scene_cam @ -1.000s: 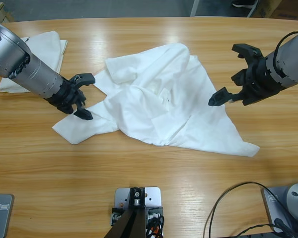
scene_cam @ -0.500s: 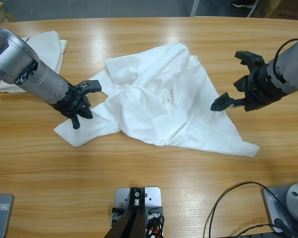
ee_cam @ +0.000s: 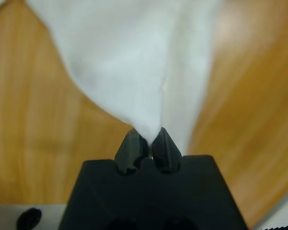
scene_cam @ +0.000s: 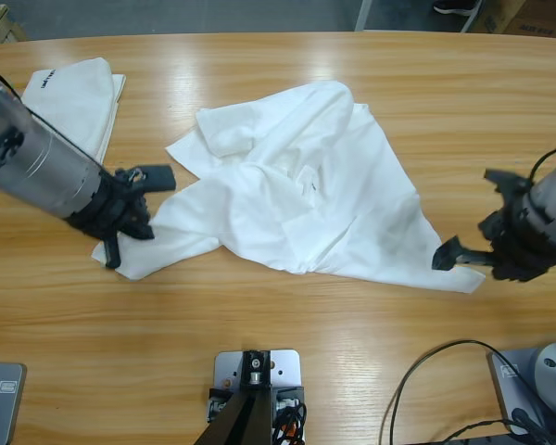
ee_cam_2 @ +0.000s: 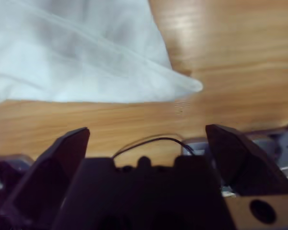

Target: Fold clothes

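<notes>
Right gripper (scene_cam: 473,222) dropped to shirt's lower-right corner, jaws spread wide. Left gripper (scene_cam: 125,211) pulled left, clamped on crumpled T-shirt (scene_cam: 296,199) edge; pinch point visible in left wrist view.

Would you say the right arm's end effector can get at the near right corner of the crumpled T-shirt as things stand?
Probably yes. The right end effector is open beside the crumpled T-shirt, whose corner lies flat on bare table just ahead of it, with nothing between. The left end effector pinches the opposite end.
</notes>
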`<move>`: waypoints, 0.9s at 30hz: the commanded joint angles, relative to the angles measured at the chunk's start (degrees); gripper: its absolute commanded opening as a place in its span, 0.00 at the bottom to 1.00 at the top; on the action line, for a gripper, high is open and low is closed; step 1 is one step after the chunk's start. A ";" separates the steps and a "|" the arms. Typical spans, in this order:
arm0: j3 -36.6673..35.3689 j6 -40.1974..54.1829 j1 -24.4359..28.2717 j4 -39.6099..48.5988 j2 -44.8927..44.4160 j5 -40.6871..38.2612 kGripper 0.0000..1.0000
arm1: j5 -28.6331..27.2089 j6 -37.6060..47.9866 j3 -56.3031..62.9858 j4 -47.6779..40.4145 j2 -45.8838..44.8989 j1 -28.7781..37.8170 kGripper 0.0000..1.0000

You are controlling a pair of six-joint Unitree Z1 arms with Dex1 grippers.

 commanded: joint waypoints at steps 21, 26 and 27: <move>-7.80 -29.31 -22.96 23.94 -7.41 0.72 0.92 | -4.38 -5.39 -0.78 -3.86 -0.86 1.77 0.94; -11.91 -48.36 -17.65 20.87 -13.26 10.02 0.95 | -3.11 -35.16 -13.88 -3.70 2.06 1.77 0.92; -11.80 -48.98 -17.57 19.81 -13.14 10.28 0.95 | -2.88 -40.77 -15.23 -3.70 3.34 1.77 0.92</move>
